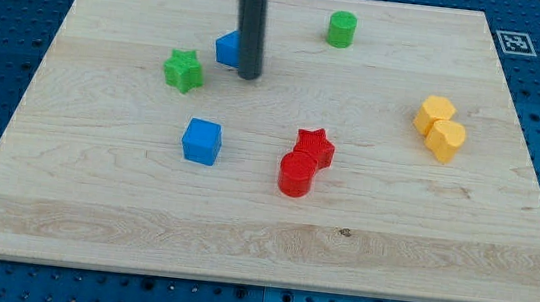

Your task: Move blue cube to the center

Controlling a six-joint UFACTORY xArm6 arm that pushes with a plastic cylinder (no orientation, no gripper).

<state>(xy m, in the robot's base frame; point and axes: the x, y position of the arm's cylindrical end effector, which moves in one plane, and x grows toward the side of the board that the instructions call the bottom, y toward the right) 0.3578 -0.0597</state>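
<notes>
**Currently lining up on the blue cube, left of centre**

Right now my tip [249, 74] sits in the upper-left part of the frame, touching or just beside a small blue block [226, 49] whose shape I cannot make out, since the rod hides half of it. There is no claw on this arm, so nothing is open, closed or held; a bare rod is all I have to work with.

The blue cube [202, 141] lies below my tip in the frame, left of the middle of the wooden worktop [93, 213], standing apart from everything else. A green star [184, 70] sits up and to its left. To its right, close to the middle, a red star [315, 146] and a red cylinder [297, 175] touch each other. A green cylinder [341, 29] stands near the top edge, and two yellow blocks [439, 128] sit together at the right.

I judge the cube to be light, rigid and quick to slide on the smooth wood. Pushed off-centre it would likely spin away, so I would press squarely on the middle of its left face and ease it rightward, stopping short of the red pair.
</notes>
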